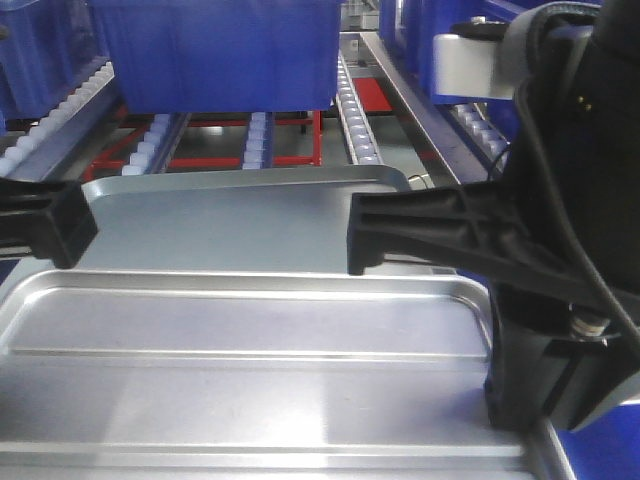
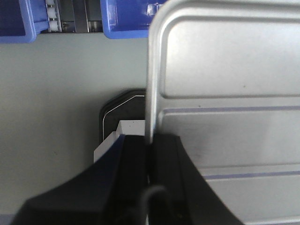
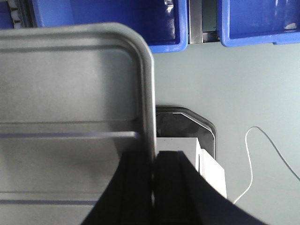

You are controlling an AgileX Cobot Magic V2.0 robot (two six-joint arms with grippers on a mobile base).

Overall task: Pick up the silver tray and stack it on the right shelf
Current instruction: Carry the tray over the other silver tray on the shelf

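Note:
The silver tray (image 1: 250,390) fills the near front view, level, with two lengthwise ridges across its bottom. My left gripper (image 1: 68,232) is shut on its left rim and my right gripper (image 1: 362,236) is shut on its right rim. In the left wrist view the black fingers (image 2: 136,154) pinch the tray's rim (image 2: 151,93), and the grey floor shows below. In the right wrist view the gripper (image 3: 154,152) clamps the other rim of the tray (image 3: 70,84). The right shelf (image 1: 357,125), with white roller lanes and a red frame, lies ahead beyond the tray.
A duller grey tray without ridges (image 1: 230,215) lies just beyond the held one. A large blue bin (image 1: 220,50) sits on the rollers behind it, with more blue bins at both sides. Blue bin edges (image 3: 253,23) show in both wrist views. A white cable (image 3: 253,154) lies on the floor.

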